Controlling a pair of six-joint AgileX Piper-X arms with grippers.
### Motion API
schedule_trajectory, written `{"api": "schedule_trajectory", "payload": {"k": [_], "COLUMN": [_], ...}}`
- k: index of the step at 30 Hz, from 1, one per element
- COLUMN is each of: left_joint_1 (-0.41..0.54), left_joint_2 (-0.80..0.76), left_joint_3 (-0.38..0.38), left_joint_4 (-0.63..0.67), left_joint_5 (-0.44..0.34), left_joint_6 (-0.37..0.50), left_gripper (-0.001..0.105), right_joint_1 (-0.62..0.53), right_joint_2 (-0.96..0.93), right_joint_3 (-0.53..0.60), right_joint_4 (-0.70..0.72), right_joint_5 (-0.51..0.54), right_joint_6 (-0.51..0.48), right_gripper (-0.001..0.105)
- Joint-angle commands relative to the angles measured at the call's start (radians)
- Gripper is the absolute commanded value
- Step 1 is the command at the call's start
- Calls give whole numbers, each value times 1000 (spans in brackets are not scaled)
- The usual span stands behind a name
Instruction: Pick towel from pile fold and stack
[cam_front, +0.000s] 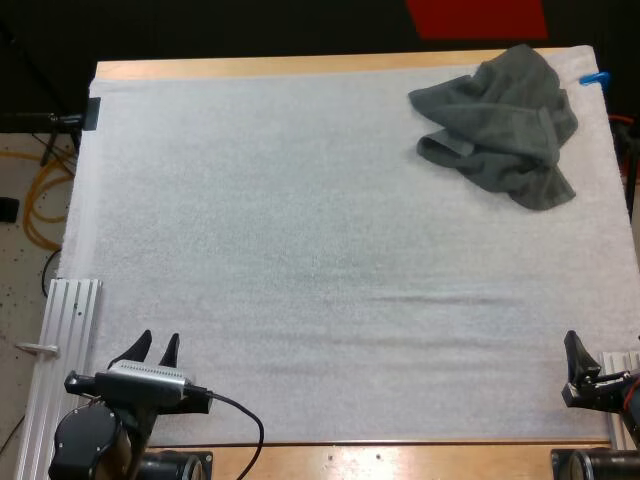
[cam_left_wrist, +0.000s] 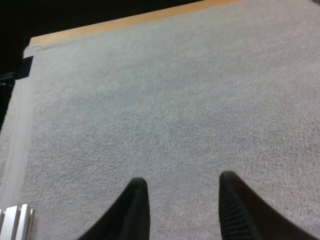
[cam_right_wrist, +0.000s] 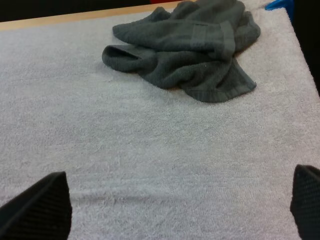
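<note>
A crumpled dark grey-green towel (cam_front: 505, 125) lies at the far right corner of the white mat (cam_front: 300, 250). From the right wrist it shows as a rumpled heap (cam_right_wrist: 187, 47) well beyond the fingers. My left gripper (cam_front: 156, 348) is held high above the mat's near left edge, open, with bare mat between its fingers (cam_left_wrist: 136, 207). At the near right edge my right gripper (cam_front: 578, 362) is open wide, its fingertips (cam_right_wrist: 42, 205) far apart over bare mat. Both grippers are far from the towel.
An aluminium rail (cam_front: 62, 350) runs along the mat's near left side. The wooden table edge (cam_front: 300, 66) borders the mat's far side. A wide stretch of bare mat lies between the grippers and the towel.
</note>
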Motion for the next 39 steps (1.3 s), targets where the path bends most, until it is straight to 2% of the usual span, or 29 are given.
{"api": "schedule_trajectory", "payload": {"k": [1,3,7,8,20,23,26,30,33,35,39], "left_joint_1": [3,3,3,3,3,3,3,3,3,-2,-91], "left_joint_2": [-139,-139,-139,-139,-131,-83,-1,163,301,433,546], "left_joint_3": [-2,-2,-2,-2,-10,-49,-121,-234,-322,-395,-447], "left_joint_4": [-10,-10,-10,-10,-9,-9,-9,-9,-17,-46,-118], "left_joint_5": [10,16,20,20,34,46,68,169,298,441,469], "left_joint_6": [-10,-10,-10,-10,-10,-10,19,81,91,85,78], "left_gripper": [33,38,67,71,72,72,72,72,72,72,72], "right_joint_1": [-1,-1,-1,-1,-1,-1,-1,-1,-1,-1,-1], "right_joint_2": [-39,-39,-39,-39,-12,52,147,299,437,584,763], "right_joint_3": [-5,-5,-5,-5,-23,-66,-127,-224,-308,-393,-483], "right_joint_4": [-14,-14,-14,-14,-11,-7,-7,-10,-10,-11,-31], "right_joint_5": [-3,-3,-3,-3,-3,-2,13,15,-13,-79,-119], "right_joint_6": [-3,-3,-3,-3,-3,-3,-15,-30,-35,-39,-68], "right_gripper": [86,86,86,86,86,86,86,86,86,86,86]}}
